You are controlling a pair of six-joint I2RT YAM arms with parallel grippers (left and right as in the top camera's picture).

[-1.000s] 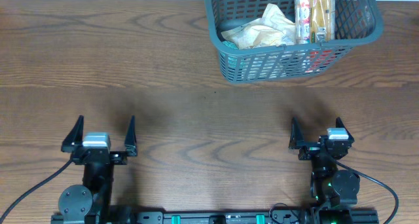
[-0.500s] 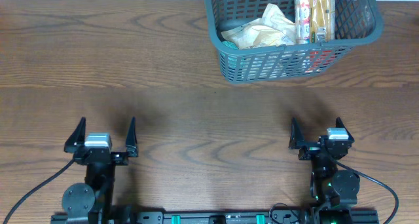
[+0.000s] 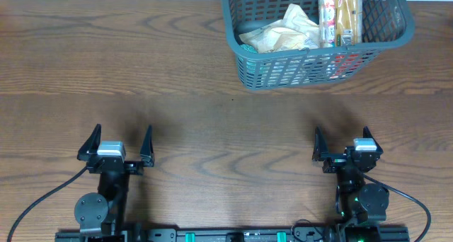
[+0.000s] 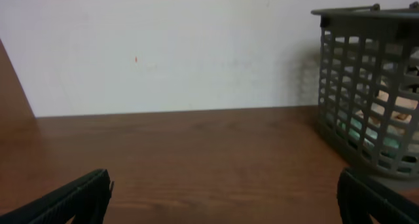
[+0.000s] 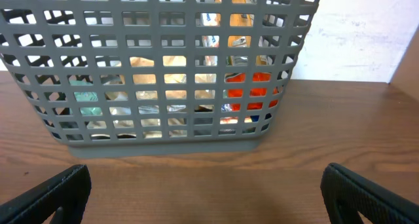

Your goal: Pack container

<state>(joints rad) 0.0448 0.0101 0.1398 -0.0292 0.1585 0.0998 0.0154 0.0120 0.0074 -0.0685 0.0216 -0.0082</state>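
2 tools, left tool (image 3: 122,133) and right tool (image 3: 342,133), gape wide and empty (well short of the container (image 3: 311,66)).

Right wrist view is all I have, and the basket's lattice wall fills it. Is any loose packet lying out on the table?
Observer: Overhead shows none; only bare wood on the table around the container.
Operator: What sits on top inside?
Observer: A crumpled beige packet on the left side, long packets beside it on the right.
Operator: And the left end effector?
Observer: The left end effector is open and empty, near the table's front edge, far from the container.
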